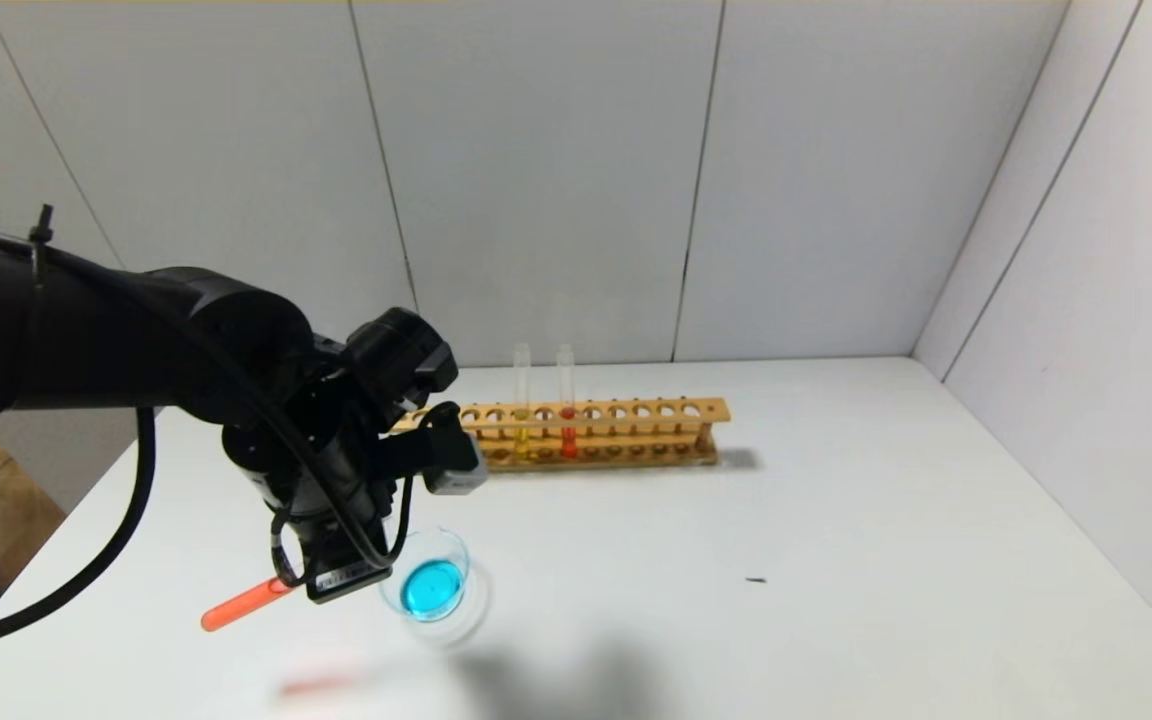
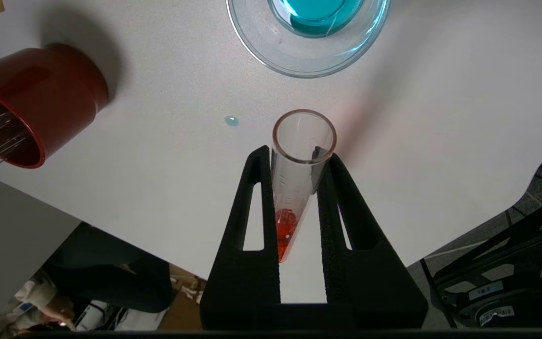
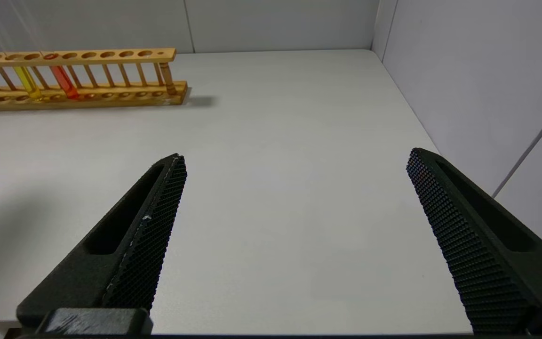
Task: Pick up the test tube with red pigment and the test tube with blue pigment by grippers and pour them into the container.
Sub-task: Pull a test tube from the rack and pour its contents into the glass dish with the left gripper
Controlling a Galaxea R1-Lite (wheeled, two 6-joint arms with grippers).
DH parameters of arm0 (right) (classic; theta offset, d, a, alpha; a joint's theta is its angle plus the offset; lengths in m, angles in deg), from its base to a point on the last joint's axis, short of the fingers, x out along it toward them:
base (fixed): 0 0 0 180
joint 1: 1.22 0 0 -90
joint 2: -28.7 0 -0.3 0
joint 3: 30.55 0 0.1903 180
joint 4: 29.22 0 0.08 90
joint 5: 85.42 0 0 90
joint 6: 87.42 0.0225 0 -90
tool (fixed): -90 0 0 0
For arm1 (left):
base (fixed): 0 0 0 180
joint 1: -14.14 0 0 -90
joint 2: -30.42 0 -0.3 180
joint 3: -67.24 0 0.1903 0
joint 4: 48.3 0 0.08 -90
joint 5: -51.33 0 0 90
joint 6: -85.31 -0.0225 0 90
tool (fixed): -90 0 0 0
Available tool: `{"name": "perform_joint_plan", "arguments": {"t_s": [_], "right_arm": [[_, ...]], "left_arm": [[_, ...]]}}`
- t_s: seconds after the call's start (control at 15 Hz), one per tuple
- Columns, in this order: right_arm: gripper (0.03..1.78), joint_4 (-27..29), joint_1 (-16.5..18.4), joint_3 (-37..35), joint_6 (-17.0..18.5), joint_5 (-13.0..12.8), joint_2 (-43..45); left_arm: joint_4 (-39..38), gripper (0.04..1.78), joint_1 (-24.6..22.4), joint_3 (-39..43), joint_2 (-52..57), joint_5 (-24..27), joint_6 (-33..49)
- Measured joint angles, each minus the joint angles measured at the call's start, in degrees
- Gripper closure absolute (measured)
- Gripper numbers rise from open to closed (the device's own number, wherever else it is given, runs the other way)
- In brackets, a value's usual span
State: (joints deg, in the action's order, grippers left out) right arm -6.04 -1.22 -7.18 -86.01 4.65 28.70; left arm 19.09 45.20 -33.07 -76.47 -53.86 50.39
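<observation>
1. The left gripper (image 2: 299, 165) is clamped tight on the test tube with red pigment (image 2: 297, 188), one black finger on each side of the glass. From the wrist camera you look straight into the tube's open mouth, and the orange-red liquid sits pooled down at the closed end.

2. From the head camera the tube (image 1: 241, 605) is tilted nearly flat, with the liquid end sticking out on the robot's left of the gripper (image 1: 341, 575), above the white table (image 1: 836, 560).

3. The container (image 1: 436, 585) sits just beside that gripper on its right, resting on the table. It's got a pool of teal-blue liquid in the middle. The tube's mouth points toward the dish but isn't over it, going by the wrist view (image 2: 308, 52).

4. There's a small blue droplet (image 2: 231, 121) on the table to the left of the tube mouth in the wrist view.

5. A dark red cup (image 2: 26, 103) stands off to one side of the dish, well apart from it.

6. Farther back there's a wooden rack (image 1: 596, 432) holding a yellow-liquid tube (image 1: 521, 405) and another reddish tube (image 1: 566, 402), both upright with an empty hole between them.

7. The right gripper (image 3: 294, 207) hangs over bare table with its fingers spread wide, holding nothing.
</observation>
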Motion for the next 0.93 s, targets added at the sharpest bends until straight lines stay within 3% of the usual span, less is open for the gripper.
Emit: {"name": "perform_joint_plan", "arguments": {"t_s": [0.27, 0.73, 0.93], "right_arm": [[0.1, 0.0, 0.0, 0.0, 0.0, 0.0, 0.0], [0.1, 0.0, 0.0, 0.0, 0.0, 0.0, 0.0], [0.1, 0.0, 0.0, 0.0, 0.0, 0.0, 0.0]], "left_arm": [[5.3, 1.52, -0.4, -5.7, -5.0, -1.7, -1.0], [13.4, 1.52, -1.0, -10.4, -10.8, -9.5, -1.6], [14.5, 1.52, -0.9, -11.9, -12.4, -9.9, -1.6]]}}
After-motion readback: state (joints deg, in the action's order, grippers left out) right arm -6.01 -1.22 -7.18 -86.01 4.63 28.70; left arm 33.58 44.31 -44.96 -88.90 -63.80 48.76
